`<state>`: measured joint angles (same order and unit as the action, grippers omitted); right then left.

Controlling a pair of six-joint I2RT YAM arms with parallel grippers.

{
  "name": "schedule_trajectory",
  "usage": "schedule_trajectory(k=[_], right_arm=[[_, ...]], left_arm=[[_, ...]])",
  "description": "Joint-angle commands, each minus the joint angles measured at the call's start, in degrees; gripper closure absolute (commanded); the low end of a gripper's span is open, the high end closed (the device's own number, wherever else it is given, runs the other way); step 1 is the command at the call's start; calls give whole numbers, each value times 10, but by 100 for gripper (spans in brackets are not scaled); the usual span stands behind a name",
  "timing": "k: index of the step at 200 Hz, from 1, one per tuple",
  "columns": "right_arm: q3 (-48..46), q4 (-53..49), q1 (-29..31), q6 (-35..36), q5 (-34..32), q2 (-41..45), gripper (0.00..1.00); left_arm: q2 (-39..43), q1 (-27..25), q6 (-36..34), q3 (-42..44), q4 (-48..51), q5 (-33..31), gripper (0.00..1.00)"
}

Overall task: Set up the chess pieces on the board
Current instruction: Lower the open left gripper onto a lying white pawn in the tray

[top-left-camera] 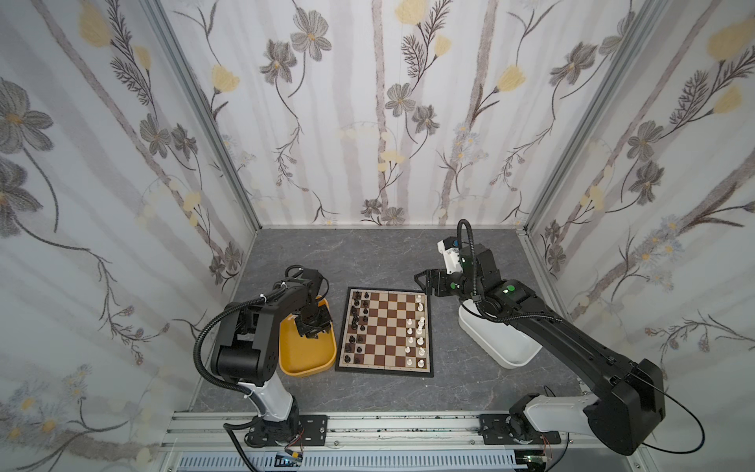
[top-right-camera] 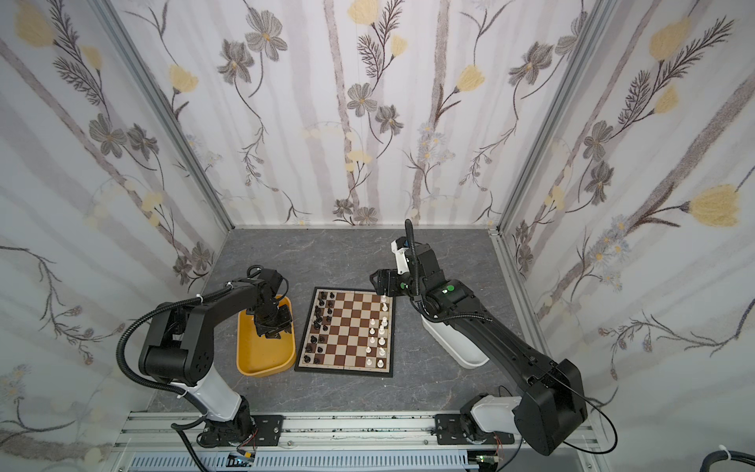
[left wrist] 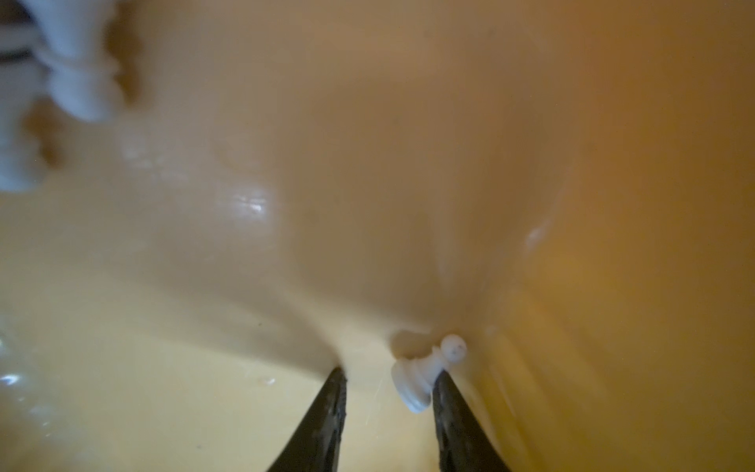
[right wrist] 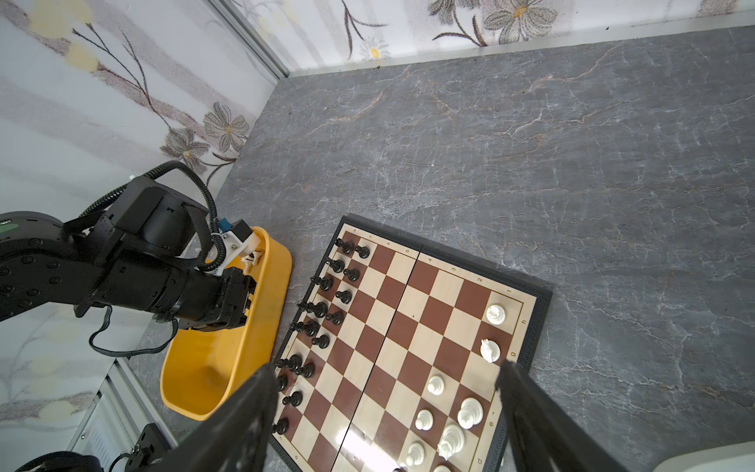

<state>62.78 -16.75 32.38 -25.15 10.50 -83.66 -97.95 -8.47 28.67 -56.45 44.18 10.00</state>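
Note:
The board (top-left-camera: 388, 323) (top-right-camera: 351, 327) (right wrist: 408, 310) lies flat in the middle. Black chess pieces (top-left-camera: 357, 323) (right wrist: 322, 310) fill its two left columns. White chess pieces (top-left-camera: 418, 331) (right wrist: 470, 412) stand along its right side. My left gripper (top-left-camera: 312, 333) (top-right-camera: 271, 334) (left wrist: 390, 372) is down inside the yellow tub (top-left-camera: 302, 359) (left wrist: 408, 163). Its jaws stand narrowly apart. A white pawn (left wrist: 421, 376) lies on its side touching one finger, with a gap to the other finger. My right gripper (top-left-camera: 421, 284) (top-right-camera: 379, 284) (right wrist: 386, 367) hangs open and empty above the board's far right corner.
Blurred white pieces (left wrist: 77, 81) lie elsewhere in the yellow tub, which stands left of the board. A white tub (top-left-camera: 502, 343) (top-right-camera: 461, 347) sits right of the board under the right arm. Flowered walls enclose the grey stone-look table (right wrist: 531, 143).

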Motion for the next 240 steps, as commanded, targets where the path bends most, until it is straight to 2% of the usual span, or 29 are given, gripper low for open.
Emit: schedule_trajectory(k=[1, 34, 52, 77, 94, 110, 133, 160, 240], right_arm=[[-9, 43, -3, -13, 15, 6, 17], [-20, 56, -6, -20, 25, 7, 18], [-21, 59, -7, -22, 30, 6, 18], [-25, 66, -7, -23, 37, 5, 18], [-25, 67, -8, -23, 42, 1, 18], [-27, 68, -9, -24, 45, 2, 18], [-34, 74, -8, -24, 51, 4, 18], [-43, 81, -8, -28, 61, 7, 18], [-50, 80, -9, -29, 81, 8, 19]], left_arm=[[-12, 0, 0, -5, 2, -30, 68], [-11, -1, -1, -29, 12, -44, 72], [19, -3, -2, -32, 15, -64, 57], [45, -2, -5, -33, 21, -87, 53], [40, -2, -14, -36, 12, -67, 52], [28, -2, -9, -42, 11, -74, 52], [18, -1, 15, -45, -5, -70, 45], [14, 6, 92, -39, -12, -66, 46], [108, 27, 450, 67, -128, 10, 48]])
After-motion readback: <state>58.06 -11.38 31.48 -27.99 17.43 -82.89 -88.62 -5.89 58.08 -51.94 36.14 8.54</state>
